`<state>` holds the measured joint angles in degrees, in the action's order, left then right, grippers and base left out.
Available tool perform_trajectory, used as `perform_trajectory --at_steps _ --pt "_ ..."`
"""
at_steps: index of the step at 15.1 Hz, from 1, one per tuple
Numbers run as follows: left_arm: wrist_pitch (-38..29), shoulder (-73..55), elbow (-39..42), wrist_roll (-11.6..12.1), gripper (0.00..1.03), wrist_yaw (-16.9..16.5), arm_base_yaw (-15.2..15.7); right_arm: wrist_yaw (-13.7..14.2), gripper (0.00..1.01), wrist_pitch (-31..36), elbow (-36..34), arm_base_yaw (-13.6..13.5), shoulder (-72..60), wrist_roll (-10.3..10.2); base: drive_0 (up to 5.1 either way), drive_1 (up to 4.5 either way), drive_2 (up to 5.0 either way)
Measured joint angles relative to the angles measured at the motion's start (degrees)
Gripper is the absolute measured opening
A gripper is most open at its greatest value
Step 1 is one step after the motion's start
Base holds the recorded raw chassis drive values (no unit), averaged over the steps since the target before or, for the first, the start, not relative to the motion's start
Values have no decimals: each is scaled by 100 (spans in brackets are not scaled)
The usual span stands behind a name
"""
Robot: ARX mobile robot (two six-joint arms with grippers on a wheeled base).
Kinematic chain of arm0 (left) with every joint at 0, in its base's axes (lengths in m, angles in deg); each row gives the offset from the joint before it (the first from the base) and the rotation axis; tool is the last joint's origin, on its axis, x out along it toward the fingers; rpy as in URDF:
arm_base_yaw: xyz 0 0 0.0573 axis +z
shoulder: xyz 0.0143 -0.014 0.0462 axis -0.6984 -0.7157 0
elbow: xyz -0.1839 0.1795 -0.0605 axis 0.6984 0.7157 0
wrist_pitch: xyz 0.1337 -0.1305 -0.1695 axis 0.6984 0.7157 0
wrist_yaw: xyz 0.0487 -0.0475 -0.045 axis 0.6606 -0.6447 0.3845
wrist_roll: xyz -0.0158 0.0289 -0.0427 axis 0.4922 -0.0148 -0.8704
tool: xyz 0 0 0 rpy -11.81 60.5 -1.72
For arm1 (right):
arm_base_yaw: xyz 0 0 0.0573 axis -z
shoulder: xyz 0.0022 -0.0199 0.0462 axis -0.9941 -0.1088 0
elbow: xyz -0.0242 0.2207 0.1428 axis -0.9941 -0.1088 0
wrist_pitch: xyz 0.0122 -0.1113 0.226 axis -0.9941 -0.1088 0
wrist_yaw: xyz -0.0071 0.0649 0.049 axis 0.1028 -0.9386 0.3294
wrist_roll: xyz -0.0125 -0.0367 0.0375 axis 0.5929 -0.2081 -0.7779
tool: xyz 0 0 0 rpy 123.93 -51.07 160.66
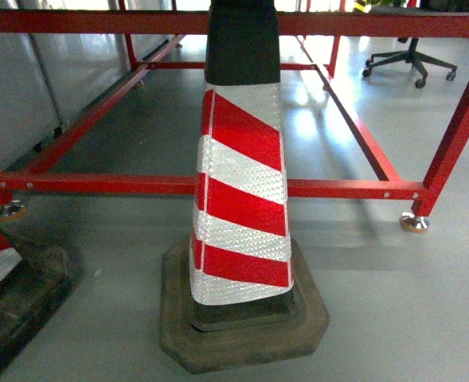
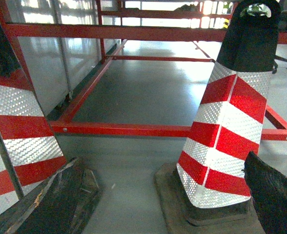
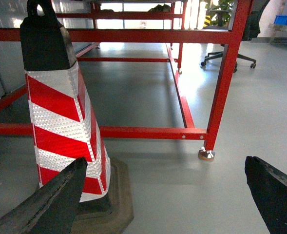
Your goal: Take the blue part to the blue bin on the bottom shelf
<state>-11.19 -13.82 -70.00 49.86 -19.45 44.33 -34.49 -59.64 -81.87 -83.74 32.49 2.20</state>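
No blue part or bottom shelf anywhere in the three views, only blue bins in the background at the top right of the right wrist view; whereabouts impossible to tell from here. Instead, a red-and-white striped traffic cone standing upright on its dark rubber base, dead centre and close in the head view, just in front of the low rail of a red steel frame. A second cone at the left edge, near the left arm. Grey floor all around, an office chair well beyond the frame.

Left end effector spread wide and holding nothing, dark fingertips showing at the lower left and lower right corners of its wrist view, the central cone just beside the right-hand one. Right end effector likewise wide open and empty, its left finger low in front of the cone's base.

Task judged barely begun: still the stage of finding the rack. Main risks from here: clipping or toppling a cone with the base or a low-hanging arm when turning or driving forward, given how close both stand; fouling the frame's low rail; and reaching for something blue without the part confirmed in sight.
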Motion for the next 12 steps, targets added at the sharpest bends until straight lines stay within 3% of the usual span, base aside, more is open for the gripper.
perform_trajectory --at_steps 12 --pt "7 0 0 0 98 0 0 0 98 0 0 0 0 0 3 3 3"
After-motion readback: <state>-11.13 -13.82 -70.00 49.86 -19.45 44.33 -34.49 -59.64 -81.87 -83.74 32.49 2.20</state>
